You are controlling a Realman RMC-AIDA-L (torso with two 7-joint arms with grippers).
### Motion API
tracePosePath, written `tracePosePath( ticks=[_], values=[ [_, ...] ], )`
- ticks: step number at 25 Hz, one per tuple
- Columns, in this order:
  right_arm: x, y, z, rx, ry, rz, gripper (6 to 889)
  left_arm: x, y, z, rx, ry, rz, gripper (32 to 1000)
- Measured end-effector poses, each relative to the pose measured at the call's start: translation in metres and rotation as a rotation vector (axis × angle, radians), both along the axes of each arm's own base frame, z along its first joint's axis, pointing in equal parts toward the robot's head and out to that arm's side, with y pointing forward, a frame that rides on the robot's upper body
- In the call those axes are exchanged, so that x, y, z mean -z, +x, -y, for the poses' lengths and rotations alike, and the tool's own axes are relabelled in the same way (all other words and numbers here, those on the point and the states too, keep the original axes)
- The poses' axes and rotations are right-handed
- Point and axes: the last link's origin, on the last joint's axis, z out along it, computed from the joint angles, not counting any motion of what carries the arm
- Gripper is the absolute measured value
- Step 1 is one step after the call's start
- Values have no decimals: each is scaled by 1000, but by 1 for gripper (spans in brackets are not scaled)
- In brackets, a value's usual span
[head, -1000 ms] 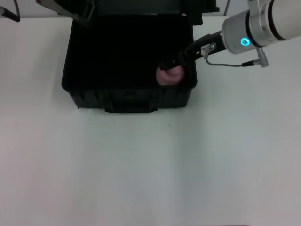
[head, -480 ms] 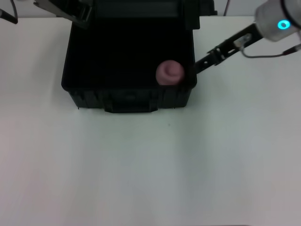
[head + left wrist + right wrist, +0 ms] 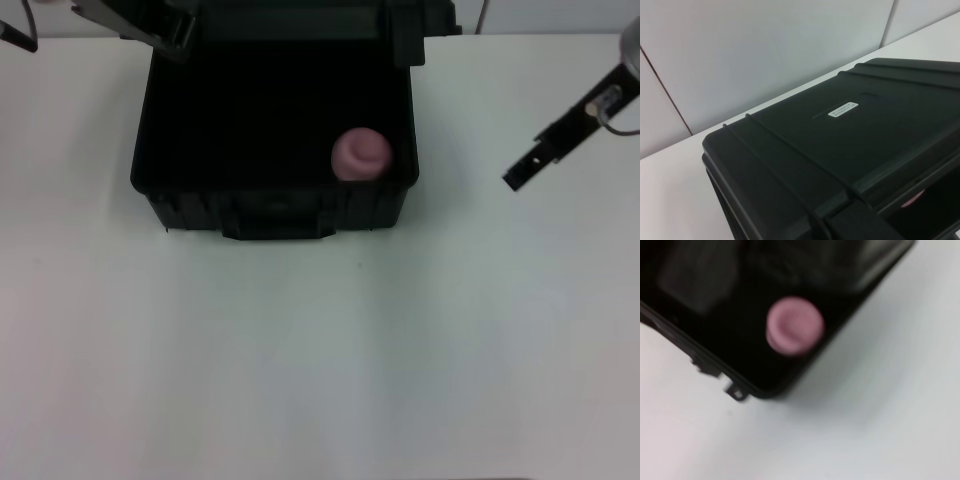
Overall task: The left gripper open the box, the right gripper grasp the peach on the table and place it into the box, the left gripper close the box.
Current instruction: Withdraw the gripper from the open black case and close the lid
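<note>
With the lid raised at the far side, the box [image 3: 275, 205] sits open on the white table [image 3: 300, 360] in your head view, and you can see the peach [image 3: 361, 155] lying inside it, in the front right corner of the dark interior, close to the right wall and the front wall. Your right wrist view shows the same thing from above and off to the side: the peach [image 3: 794, 326] rests alone on the black floor of the box [image 3: 715, 300], with no finger touching it. Look to the right edge of the head view and you find the right gripper [image 3: 516, 178] over bare table, well apart from the box and to its right, its slim black fingers pointing down and toward the box; it carries nothing, but you cannot tell from these views whether the fingers stand apart or together. At the far left corner of the box a dark piece of the left gripper [image 3: 160, 28] reaches in from the top edge by the raised lid, and its fingers are not clear enough for you to judge their state. Your left wrist view is filled by the ribbed outer face of the lid [image 3: 840, 150] with its small white label [image 3: 843, 108], and a sliver of pink shows beneath the lid's edge.
</note>
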Motion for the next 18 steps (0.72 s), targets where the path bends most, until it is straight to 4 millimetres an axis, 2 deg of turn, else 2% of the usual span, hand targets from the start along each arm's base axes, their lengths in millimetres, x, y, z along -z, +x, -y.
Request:
tracePosePath(
  ticks=[10, 18],
  values=[
    [-6, 10, 4, 38, -12, 120, 839, 0, 1, 0, 1, -1, -1, 33],
    [-8, 10, 3, 42, -8, 152, 839, 0, 0, 0, 1, -2, -2, 32]
  ],
)
